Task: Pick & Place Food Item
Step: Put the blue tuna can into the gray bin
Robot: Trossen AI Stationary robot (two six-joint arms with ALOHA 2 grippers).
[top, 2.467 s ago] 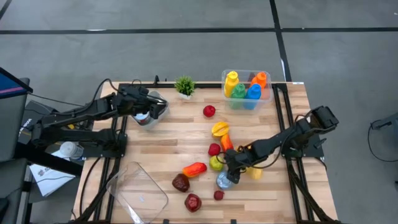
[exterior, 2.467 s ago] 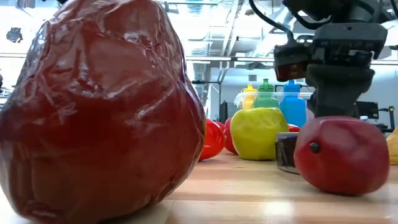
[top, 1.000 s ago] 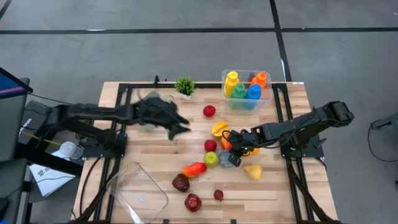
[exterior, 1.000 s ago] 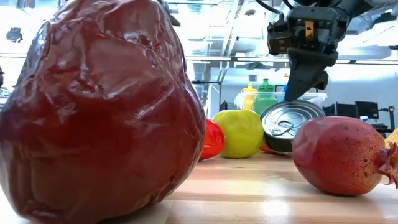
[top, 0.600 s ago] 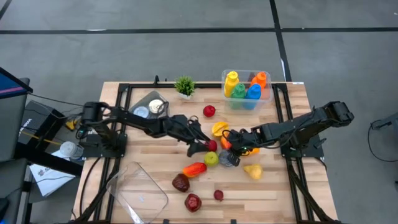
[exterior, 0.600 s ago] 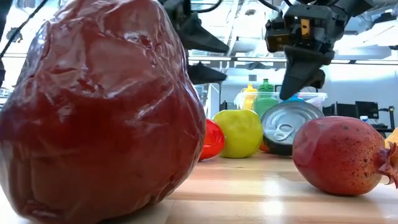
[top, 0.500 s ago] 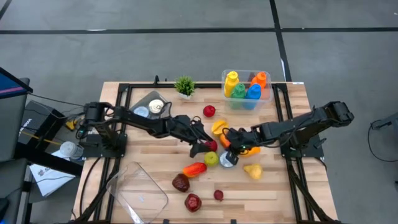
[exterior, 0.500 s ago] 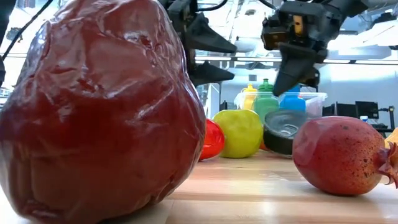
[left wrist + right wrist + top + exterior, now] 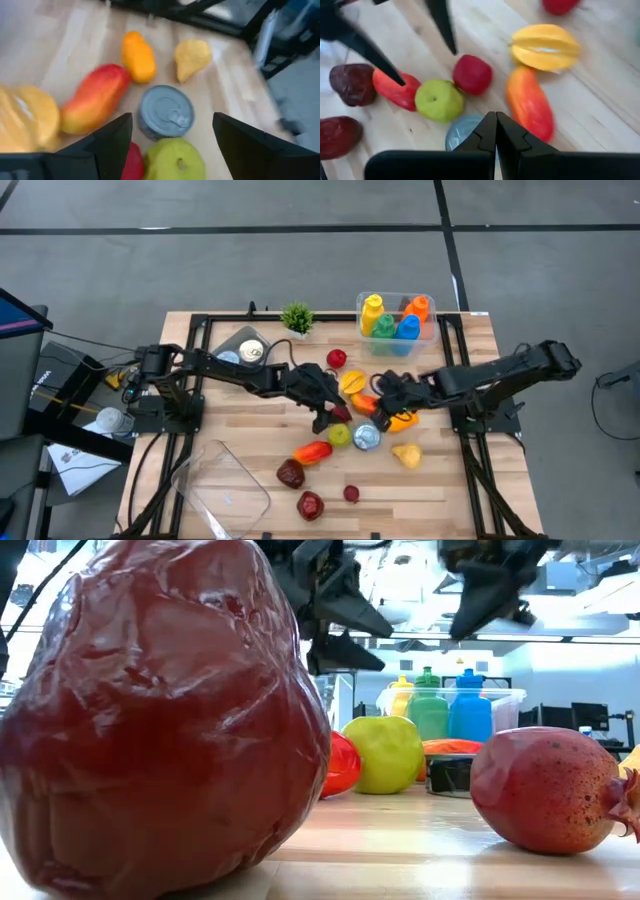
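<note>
Dark fingers of the left gripper (image 9: pixel 332 416) stand spread apart with nothing between them; we see it reached out over the middle of the wooden table (image 9: pixel 260 440), hanging above the cluster of food items. In its wrist view the silver can (image 9: pixel 165 111) lies between the two fingers (image 9: pixel 112 142), below them and untouched, with a green apple (image 9: pixel 175 159) next to it and a red-orange mango (image 9: pixel 93 105) alongside.

We note the right gripper (image 9: pixel 383 395) with its fingers (image 9: pixel 487 131) pressed together and holding nothing, raised above the same cluster from the other side. Below it in its wrist view sit the can's rim, the green apple, a small red fruit (image 9: pixel 472 74) and a yellow star fruit (image 9: pixel 546 46).

From above, the can (image 9: pixel 366 437) rests on the table just beside the green apple (image 9: pixel 340 436), with a yellow pear-shaped piece (image 9: pixel 406 454) near it. A red pepper (image 9: pixel 312 451) lies next to the apple, and two dark red items (image 9: pixel 291 473) sit nearer the table's front edge.

Farther out we record a clear bin of coloured bottles (image 9: pixel 396 322) at the far edge, a small green plant (image 9: pixel 296 317), and an empty clear container (image 9: pixel 222 485) at the front left corner.
</note>
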